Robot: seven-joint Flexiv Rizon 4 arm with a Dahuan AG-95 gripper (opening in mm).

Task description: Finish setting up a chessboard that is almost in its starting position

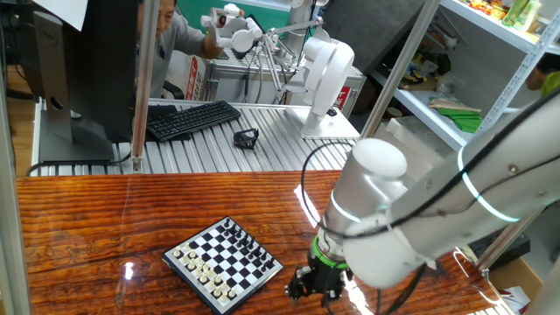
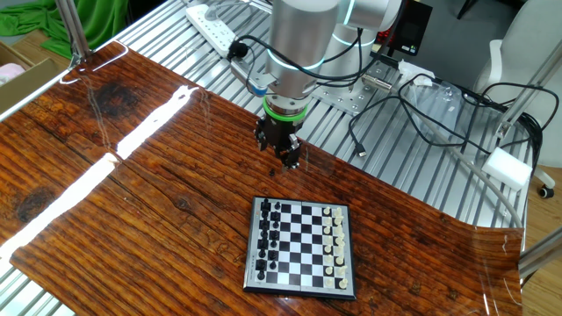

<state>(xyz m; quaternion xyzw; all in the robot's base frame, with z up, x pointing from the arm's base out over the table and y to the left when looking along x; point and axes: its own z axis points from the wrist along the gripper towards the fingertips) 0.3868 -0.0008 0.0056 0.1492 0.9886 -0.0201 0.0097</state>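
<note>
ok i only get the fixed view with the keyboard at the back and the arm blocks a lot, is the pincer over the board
Observer: No. The other fixed view shows the pincer hanging over bare wood of the table, apart from the chessboard, past the edge by the black pieces' corner.
Operator: is it holding a piece
Observer: No, its fingers are open. That side also shows a white power strip on the metal slats behind the arm.

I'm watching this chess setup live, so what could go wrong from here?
1. The gripper hangs low over the table beside the chessboard; a sideways move might nudge the board.
2. The pieces are tiny and tightly packed, so reaching for one could topple its neighbours.
</note>
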